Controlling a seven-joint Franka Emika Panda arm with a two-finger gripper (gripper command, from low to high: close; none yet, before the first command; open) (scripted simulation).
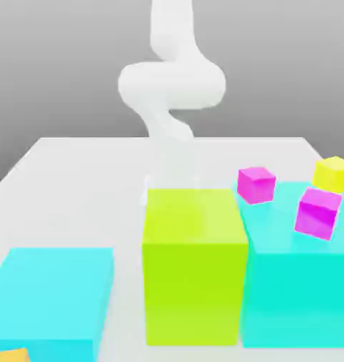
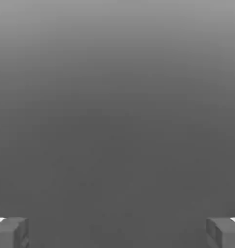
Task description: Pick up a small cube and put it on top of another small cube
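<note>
Fingers (image 2: 12, 233) of my hand (image 2: 117, 233) stand wide apart, with nothing between them; I see them touching no cube.

Lime tall block (image 1: 195, 283), magenta cubes (image 1: 256, 185), yellow cube (image 1: 334, 174), white arm (image 1: 172, 85)

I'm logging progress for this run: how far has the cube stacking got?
Nothing looks stacked: the small magenta cubes sit apart on the big turquoise block, and no small cube stands on another. The robot's hand is open and holds nothing. Still left, as I judge it: grasp one small cube, lift it, and set it on another.
</note>
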